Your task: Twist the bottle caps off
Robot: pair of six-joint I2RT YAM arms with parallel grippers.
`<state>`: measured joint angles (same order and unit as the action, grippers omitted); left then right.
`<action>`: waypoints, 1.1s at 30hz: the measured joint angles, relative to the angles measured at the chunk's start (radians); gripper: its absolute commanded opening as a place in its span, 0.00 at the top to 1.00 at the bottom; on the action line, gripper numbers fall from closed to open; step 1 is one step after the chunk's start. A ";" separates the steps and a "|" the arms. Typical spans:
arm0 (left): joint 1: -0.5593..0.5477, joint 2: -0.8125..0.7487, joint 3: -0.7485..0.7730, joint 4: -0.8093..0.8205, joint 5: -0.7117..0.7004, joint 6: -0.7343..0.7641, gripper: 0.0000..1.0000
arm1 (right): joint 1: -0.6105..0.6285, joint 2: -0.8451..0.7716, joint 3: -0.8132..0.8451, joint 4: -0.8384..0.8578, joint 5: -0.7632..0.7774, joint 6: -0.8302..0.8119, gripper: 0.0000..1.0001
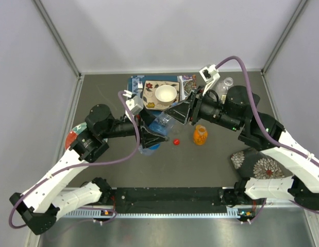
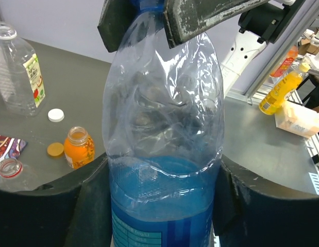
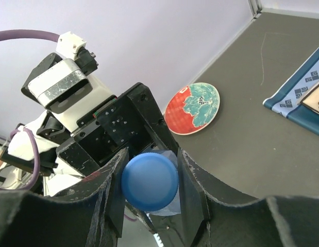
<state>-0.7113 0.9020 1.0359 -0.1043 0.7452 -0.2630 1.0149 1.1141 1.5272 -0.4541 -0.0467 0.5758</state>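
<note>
Held the crumpled clear plastic bottle with the blue label [image 2: 164, 154] around its lower body in the left gripper [image 2: 164, 180], fingers [image 2: 92, 206] pressed against both sides, evidently to stop the body turning. Clamped the right gripper [image 3: 149, 167] on the round blue plastic screw cap [image 3: 150, 181], pads on opposite edges, the cap apparently on the neck and not yet off. Judged the twisting step to be in hand. Held the bottle's base clear of the dark grey table [image 1: 211, 170]. Left the small red plastic cap [image 1: 176, 141] loose on the table just beside the bottle. Left the white round cap [image 2: 55, 115] and orange round cap [image 2: 55, 149] near the open orange-filled small bottle [image 2: 79, 149], presumably set aside as finished, clear of both arms.
</note>
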 measured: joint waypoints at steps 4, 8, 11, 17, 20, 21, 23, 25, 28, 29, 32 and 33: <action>0.000 0.001 -0.011 0.003 0.003 0.004 0.45 | -0.003 0.002 0.000 -0.010 0.000 -0.008 1.00; 0.000 -0.006 -0.018 0.007 -0.005 0.011 0.48 | -0.003 0.002 0.000 -0.011 0.003 -0.018 0.98; 0.000 -0.014 -0.026 0.009 -0.017 0.020 0.48 | -0.002 0.002 -0.002 -0.010 0.002 -0.024 0.52; -0.004 -0.045 -0.056 0.006 -0.096 0.072 0.49 | -0.003 0.000 -0.002 0.013 0.042 -0.016 0.36; -0.013 -0.059 -0.066 0.002 -0.175 0.101 0.53 | -0.003 -0.001 -0.002 0.024 0.093 -0.013 0.36; -0.021 -0.062 -0.068 0.001 -0.209 0.111 0.54 | -0.003 0.000 -0.002 0.024 0.112 -0.011 0.37; -0.045 -0.069 -0.070 -0.003 -0.293 0.135 0.55 | -0.003 0.000 -0.001 0.024 0.153 -0.005 0.37; -0.085 -0.075 -0.071 -0.004 -0.395 0.164 0.55 | -0.003 0.003 0.001 0.026 0.188 0.000 0.37; -0.170 -0.079 -0.071 -0.005 -0.556 0.217 0.55 | 0.000 0.023 0.016 0.029 0.230 0.006 0.38; -0.202 -0.078 -0.071 -0.005 -0.610 0.238 0.55 | 0.001 0.032 0.024 0.031 0.242 0.007 0.38; -0.273 -0.074 -0.071 -0.006 -0.744 0.288 0.55 | 0.006 0.068 0.048 0.037 0.273 0.010 0.40; -0.287 -0.074 -0.071 -0.007 -0.776 0.298 0.55 | 0.006 0.076 0.053 0.038 0.280 0.010 0.43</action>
<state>-0.9981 0.8284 0.9646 -0.1112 -0.0307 0.0345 1.0214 1.1904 1.5806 -0.4160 0.2329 0.5854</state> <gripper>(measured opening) 0.645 0.617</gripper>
